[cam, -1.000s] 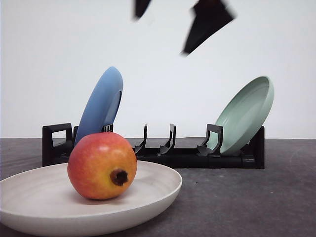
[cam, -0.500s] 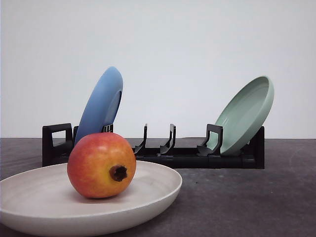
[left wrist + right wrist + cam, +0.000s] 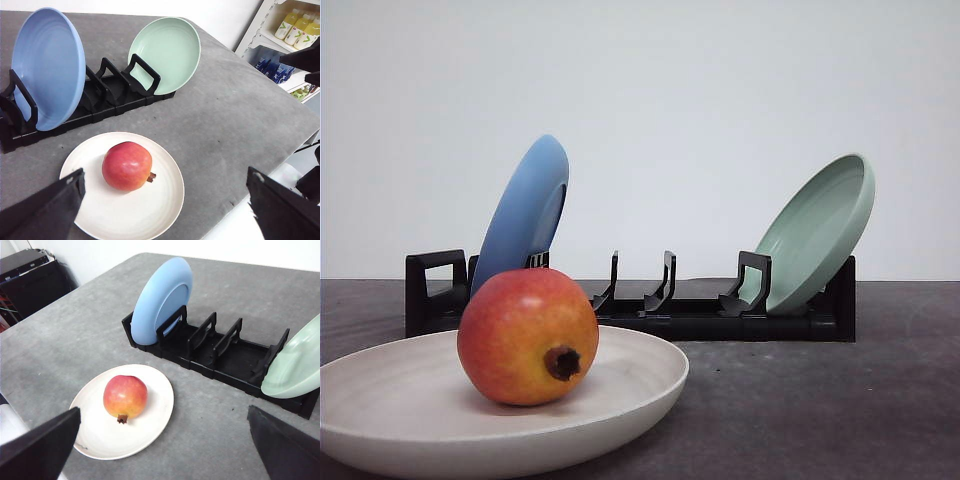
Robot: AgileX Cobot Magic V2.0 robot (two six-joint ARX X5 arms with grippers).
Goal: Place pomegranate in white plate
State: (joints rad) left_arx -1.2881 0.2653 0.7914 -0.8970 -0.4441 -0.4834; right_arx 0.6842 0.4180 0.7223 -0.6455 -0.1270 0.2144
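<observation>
I see the pomegranate [image 3: 527, 336] resting inside the white plate [image 3: 640, 385] on the bench [image 3: 820, 400], a little off centre, its dark crown pointing sideways, so I judge the placing done. Both end effectors hang well above it: the left end effector [image 3: 165, 210] and right end effector [image 3: 162, 445] each gape wide, gripping nothing. Behind, the blue plate [image 3: 525, 215] and green plate [image 3: 820, 230] lean in the black rack [image 3: 650, 310].
</observation>
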